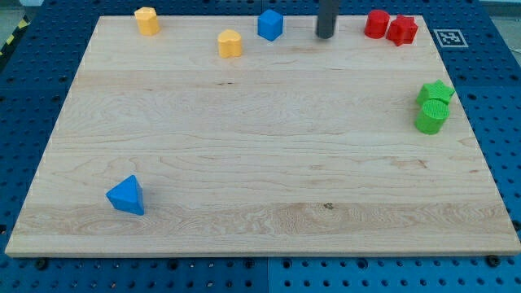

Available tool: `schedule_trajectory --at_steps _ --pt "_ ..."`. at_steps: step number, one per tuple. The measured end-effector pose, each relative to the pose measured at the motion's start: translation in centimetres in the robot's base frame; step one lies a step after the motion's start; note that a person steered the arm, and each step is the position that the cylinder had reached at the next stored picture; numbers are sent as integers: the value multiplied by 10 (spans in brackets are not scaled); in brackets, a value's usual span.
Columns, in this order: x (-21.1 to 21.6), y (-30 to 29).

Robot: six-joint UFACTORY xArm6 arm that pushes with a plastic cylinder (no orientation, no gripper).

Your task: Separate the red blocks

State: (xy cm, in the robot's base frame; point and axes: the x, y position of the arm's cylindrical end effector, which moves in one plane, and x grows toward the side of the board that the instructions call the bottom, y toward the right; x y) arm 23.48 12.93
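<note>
Wooden board lies on a blue pegboard table. Two red blocks, a round one and a star-like one, touch at the view's top right. My tip, a bare rod without jaws, stands just left of them, beside a blue block.

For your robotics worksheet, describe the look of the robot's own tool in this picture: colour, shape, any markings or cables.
Only a short stretch shows: a straight, round, dark grey-black rod entering from the view's top. My tip ends blunt and flat, with no pincer on it. No cables, labels or markings can be seen on it, and the arm above is out of frame.
</note>
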Motion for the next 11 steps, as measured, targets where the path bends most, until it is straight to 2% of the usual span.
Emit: schedule_trajectory --at_steps 2,3,4,5,8,10,11 --pt "-42 43" --pt "-43 102" --pt "-44 127" --pt "-40 127" --pt "-9 122" --pt "46 116" --pt "58 111"
